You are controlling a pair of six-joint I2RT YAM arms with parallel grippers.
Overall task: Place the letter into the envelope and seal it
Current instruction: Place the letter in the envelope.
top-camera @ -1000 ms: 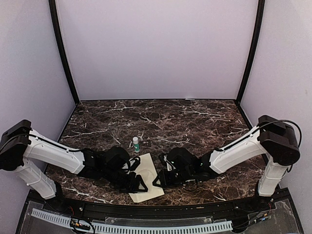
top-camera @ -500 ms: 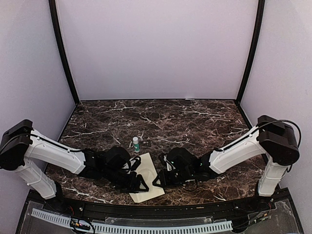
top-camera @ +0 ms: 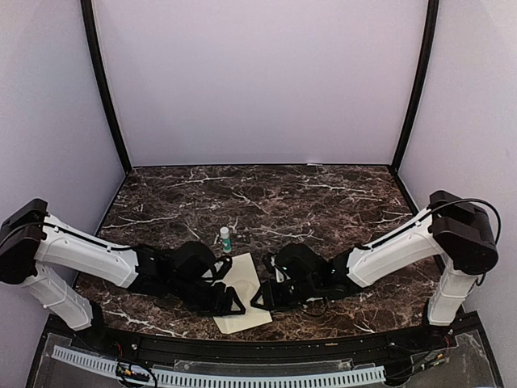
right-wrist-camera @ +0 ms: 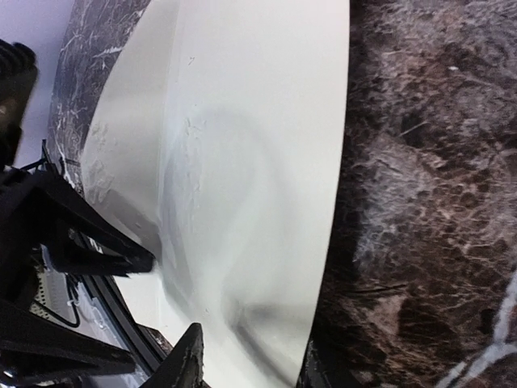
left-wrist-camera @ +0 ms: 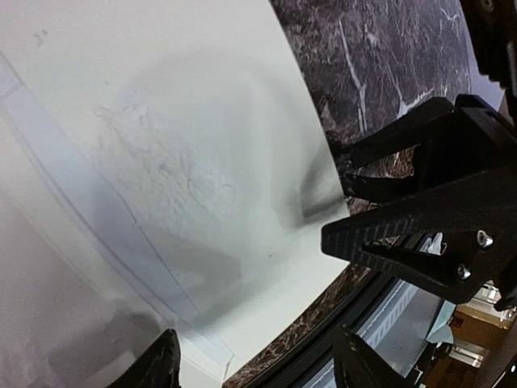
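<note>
The envelope lies flat on the table at the lower middle of the top view, its long side running toward the bottom edge, with a small bottle standing just above its upper left corner. The letter shows in no view. A soft bulge in the paper suggests it may already be inside, but I cannot be sure of that.

The left gripper is low over the envelope's lower left. Its fingers are spread wide and hold nothing, and one tip touches the paper. The right gripper meets the envelope's right edge. Its fingers are parted too and grip nothing, with the tips resting at the paper's rim.

The step in hand looks like closing and pressing down the flap. The flap's seam runs as a pale band across the left of the left wrist view.

To do it well:
- One claw should pin the envelope body so that it cannot slide on the smooth marble.
- The other should press along the seam from one end to the other, keeping the pressure light and even.
- Neither tip should catch the free edge, since that would lift or crease the paper.
</note>
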